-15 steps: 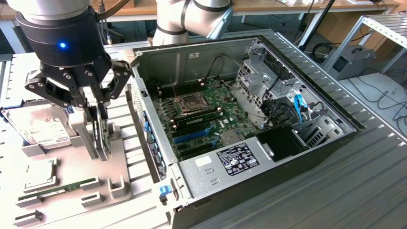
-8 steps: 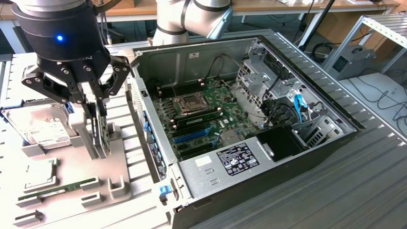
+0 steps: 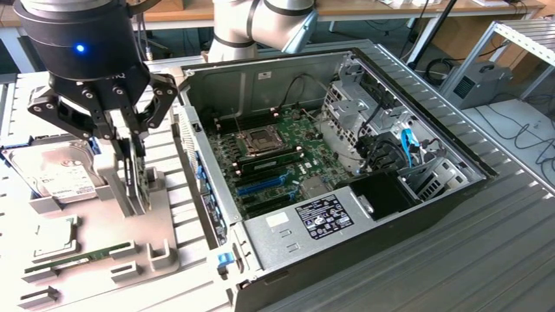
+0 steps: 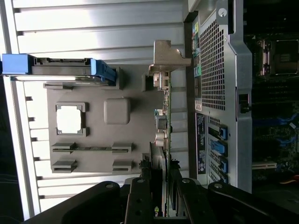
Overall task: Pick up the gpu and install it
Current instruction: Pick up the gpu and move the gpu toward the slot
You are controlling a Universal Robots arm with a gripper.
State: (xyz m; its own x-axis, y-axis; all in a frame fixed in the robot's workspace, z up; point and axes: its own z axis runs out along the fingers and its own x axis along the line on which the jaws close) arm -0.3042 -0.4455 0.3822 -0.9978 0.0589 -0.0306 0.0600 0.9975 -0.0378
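Gripper [image 3: 129, 153] narrowed onto gpu [image 4: 164, 122]; card upright on edge in grey holder [image 3: 160, 250] on tabletop. Risk: grip near one end, so card could be tilted or snagged in slot, or dropped.

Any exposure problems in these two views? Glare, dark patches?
Exterior view: even light, motherboard readable, mild sheen on the hard drive. Wrist view: ribbed table and CPU blown out white, case interior underexposed, gripper a dark mass at the gpu.
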